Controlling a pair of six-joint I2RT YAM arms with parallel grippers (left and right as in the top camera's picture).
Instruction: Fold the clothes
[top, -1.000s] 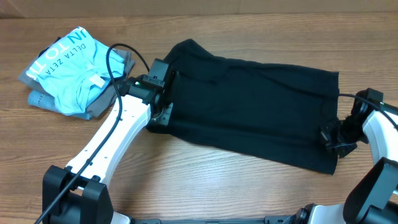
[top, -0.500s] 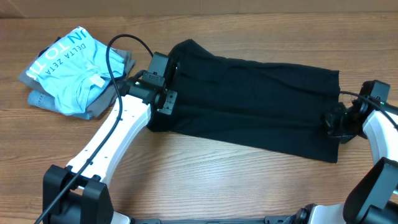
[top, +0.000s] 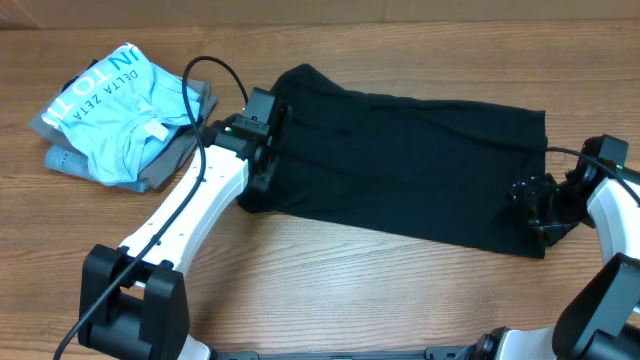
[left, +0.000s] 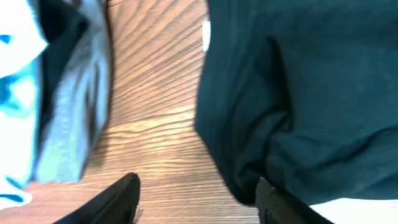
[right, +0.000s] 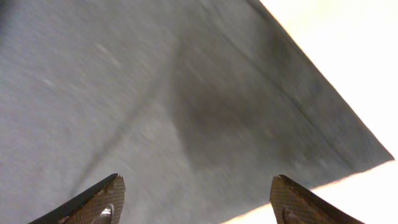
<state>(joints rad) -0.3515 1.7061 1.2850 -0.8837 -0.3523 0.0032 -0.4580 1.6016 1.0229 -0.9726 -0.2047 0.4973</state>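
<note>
A black garment (top: 400, 170) lies flat across the middle of the table, folded into a long band. My left gripper (top: 263, 168) hangs over its left end. In the left wrist view that gripper (left: 198, 200) is open, with bare wood between the fingers and the black garment's edge (left: 298, 93) by the right finger. My right gripper (top: 536, 206) is over the garment's near right corner. Its wrist view shows the gripper (right: 199, 200) open above the cloth (right: 155, 93), holding nothing.
A stack of folded clothes (top: 115, 100), light blue printed fabric on grey, sits at the far left of the table. Its grey edge (left: 68, 112) is close beside my left gripper. Wooden table (top: 330, 290) runs along the near side.
Both grippers were shut on the black garment's near corners, moved them slightly away from me, then opened and let go. The garment now lies a little narrower.
</note>
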